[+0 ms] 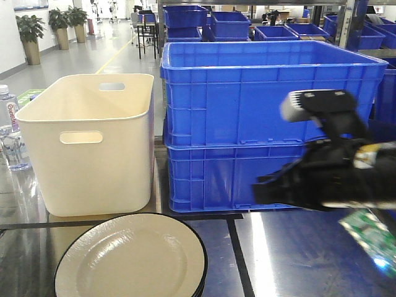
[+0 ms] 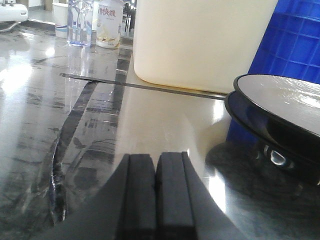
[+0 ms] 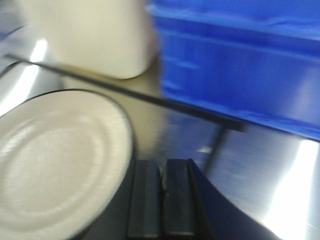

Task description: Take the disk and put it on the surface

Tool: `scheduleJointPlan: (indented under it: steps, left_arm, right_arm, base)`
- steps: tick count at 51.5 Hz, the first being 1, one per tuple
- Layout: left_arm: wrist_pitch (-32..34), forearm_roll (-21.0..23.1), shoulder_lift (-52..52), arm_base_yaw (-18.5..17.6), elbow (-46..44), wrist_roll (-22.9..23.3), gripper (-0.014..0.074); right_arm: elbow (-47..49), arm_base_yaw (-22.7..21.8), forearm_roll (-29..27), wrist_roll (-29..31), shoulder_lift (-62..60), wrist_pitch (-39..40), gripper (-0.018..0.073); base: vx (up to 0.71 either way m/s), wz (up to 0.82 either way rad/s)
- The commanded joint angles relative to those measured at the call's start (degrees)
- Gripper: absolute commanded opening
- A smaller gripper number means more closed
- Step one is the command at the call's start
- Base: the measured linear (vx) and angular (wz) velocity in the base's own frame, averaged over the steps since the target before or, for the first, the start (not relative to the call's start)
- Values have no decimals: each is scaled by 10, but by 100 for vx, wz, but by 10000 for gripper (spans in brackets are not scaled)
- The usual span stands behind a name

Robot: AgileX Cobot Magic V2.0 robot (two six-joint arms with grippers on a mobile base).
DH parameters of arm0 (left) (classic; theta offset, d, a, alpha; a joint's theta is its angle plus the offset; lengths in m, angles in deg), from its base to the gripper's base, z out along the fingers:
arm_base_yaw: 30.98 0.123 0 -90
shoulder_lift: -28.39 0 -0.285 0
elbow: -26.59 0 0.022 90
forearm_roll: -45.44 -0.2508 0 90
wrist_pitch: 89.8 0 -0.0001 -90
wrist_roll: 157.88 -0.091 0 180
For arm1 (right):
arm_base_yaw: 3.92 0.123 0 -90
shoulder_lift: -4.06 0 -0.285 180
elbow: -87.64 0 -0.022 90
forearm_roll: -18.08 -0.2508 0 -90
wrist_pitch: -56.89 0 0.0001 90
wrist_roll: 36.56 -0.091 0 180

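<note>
Right gripper (image 3: pixel 161 200) is moving high above the table, well to the right of the cream plate (image 3: pixel 55 160), jaws pressed together, empty. Open them, then approach the plate's black rim low and level

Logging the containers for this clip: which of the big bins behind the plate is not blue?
The cream bin on the left, with oval handle cut-outs. The two stacked crates beside it are both blue.

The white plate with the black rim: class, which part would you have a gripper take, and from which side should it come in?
Probably the black rim of the plate on its right-hand edge. The plate is wide, shallow and lies flat on what looks like a stack, so only its overhanging lip offers a pinch. The right gripper, jaws closed, is moving high above the table, well away from that edge, and would need to open first.
</note>
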Motion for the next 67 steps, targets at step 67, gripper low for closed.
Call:
scheduleJointPlan:
  steps: [67]
  left_arm:
    - [49,-4,-2,-3,-11,5,-8]
  right_arm:
    - [-733,-187,174,-83,-734,281,-8]
  base:
    - [0,0]
